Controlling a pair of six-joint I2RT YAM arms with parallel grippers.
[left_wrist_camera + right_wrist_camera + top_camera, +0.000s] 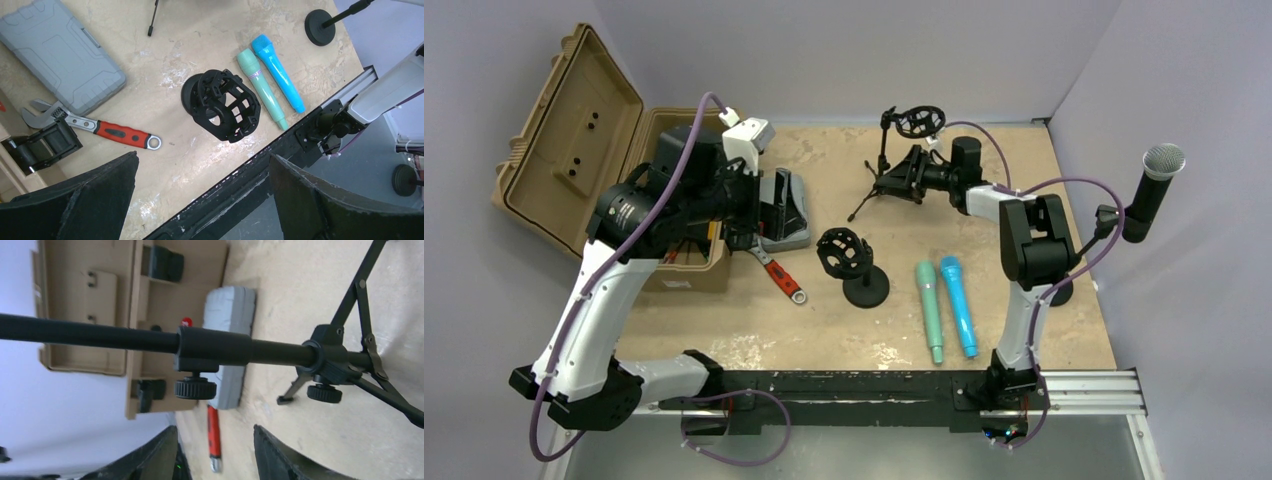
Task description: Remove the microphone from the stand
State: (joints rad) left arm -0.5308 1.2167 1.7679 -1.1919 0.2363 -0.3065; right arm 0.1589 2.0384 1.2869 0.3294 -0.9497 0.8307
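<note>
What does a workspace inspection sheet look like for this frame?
Surface: tan table, scuffed with pale patches.
Job's things: silver-headed microphone clipped in its stand at the right edge, untouched.
Clutter: green microphone and blue microphone lying side by side; empty shock-mount stand; tripod stand; wrench; grey case; open tan case.
Pincers: left pincer open, above the shock-mount stand; right pincer open, facing the tripod stand's pole.
Cables: purple cables looping along both arms.
Surroundings: plain grey walls.

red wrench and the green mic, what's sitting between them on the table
The empty black shock-mount stand sits between the red wrench and the green mic, seen in the top external view.
</note>
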